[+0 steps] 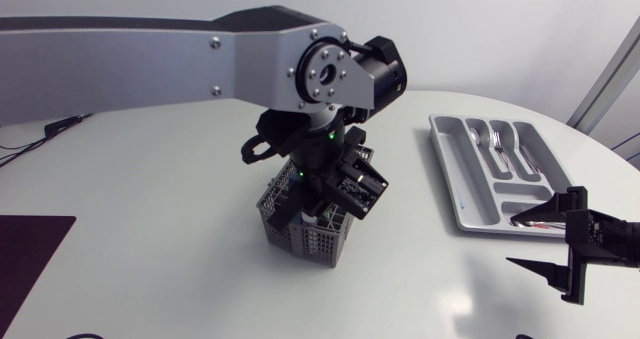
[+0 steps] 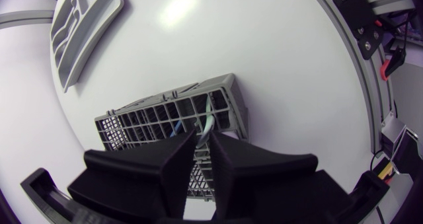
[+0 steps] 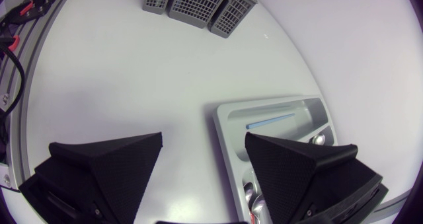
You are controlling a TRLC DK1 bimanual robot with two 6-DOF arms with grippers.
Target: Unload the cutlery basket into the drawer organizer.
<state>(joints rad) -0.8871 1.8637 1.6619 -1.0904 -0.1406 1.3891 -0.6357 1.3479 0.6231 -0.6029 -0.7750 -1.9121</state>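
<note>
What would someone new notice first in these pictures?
The big silver left arm stretches across the table, its left gripper down in the grey cutlery basket mid-table. Toward the table's right sits the grey drawer organizer, already holding forks, with the right gripper open at one end of it.

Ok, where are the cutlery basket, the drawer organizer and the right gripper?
cutlery basket (image 1: 297,235), head view, front wall.
drawer organizer (image 1: 472,179), head view, bare long compartment.
right gripper (image 3: 203,137), right wrist view, midway between its fingertips.
</note>
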